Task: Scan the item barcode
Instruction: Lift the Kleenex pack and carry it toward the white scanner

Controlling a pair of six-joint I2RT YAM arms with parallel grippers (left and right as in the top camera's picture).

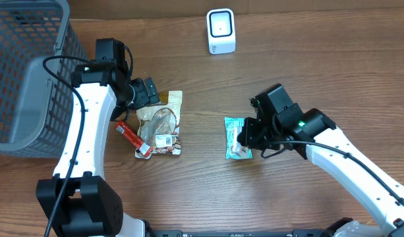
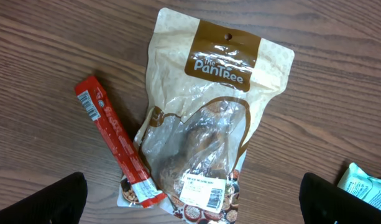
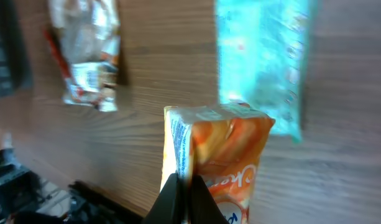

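My right gripper is shut on the edge of an orange snack packet, holding it upright above a teal packet that lies on the table. In the overhead view the right gripper sits over the teal packet. The white barcode scanner stands at the back of the table. My left gripper is open and hovers above a beige Pantree bag, whose white barcode label faces up. Nothing is between its fingers.
A red stick packet lies against the beige bag's left side. A grey mesh basket fills the far left of the table. The left arm reaches across beside the basket.
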